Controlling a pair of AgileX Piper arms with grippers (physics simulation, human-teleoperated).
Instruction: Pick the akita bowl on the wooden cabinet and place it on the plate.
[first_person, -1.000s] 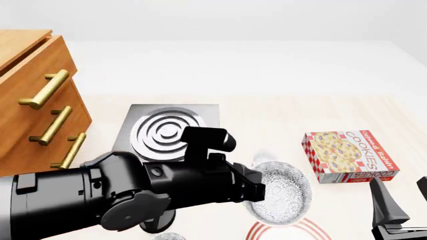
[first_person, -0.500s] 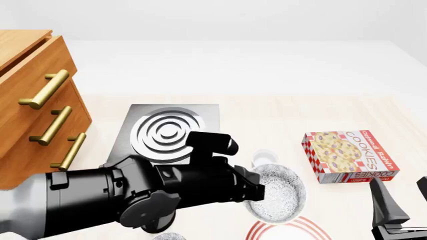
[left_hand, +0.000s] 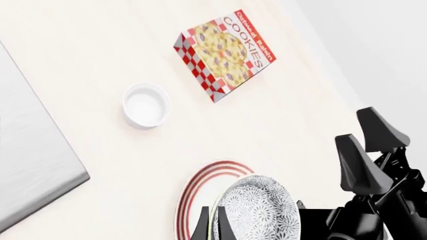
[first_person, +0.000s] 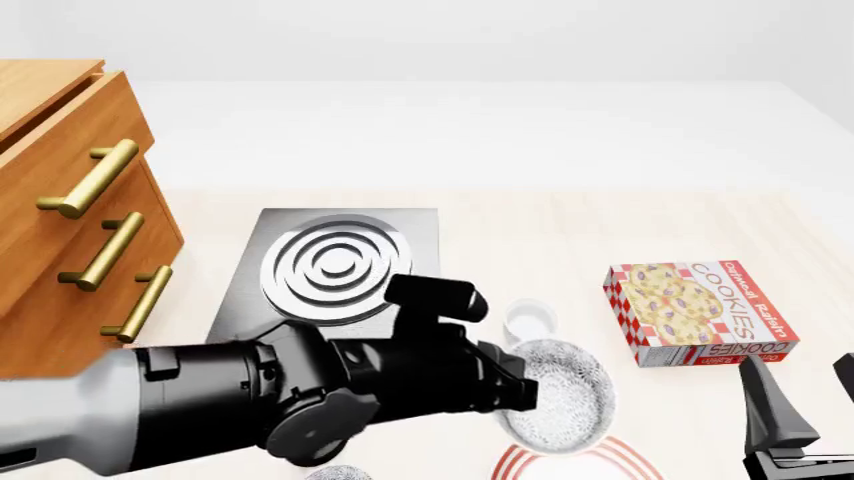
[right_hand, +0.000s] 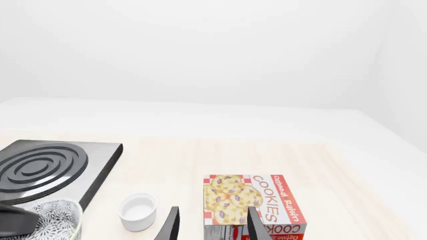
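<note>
The akita bowl (first_person: 561, 402) has grey and white speckles. The plate (left_hand: 200, 192) is white with red rings. The wooden cabinet (first_person: 60, 230) is orange-brown with gold handles.

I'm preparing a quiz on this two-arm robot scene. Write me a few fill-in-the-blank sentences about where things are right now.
The left gripper is shut on the rim of the speckled grey-and-white ____.
The bowl is held above the round white plate with red ____.
The small plain white cup stands between the grey square stove and the red-checkered ____ box.
The right gripper is open and holds ____.

Missing words: bowl; rings; cookie; nothing
</note>
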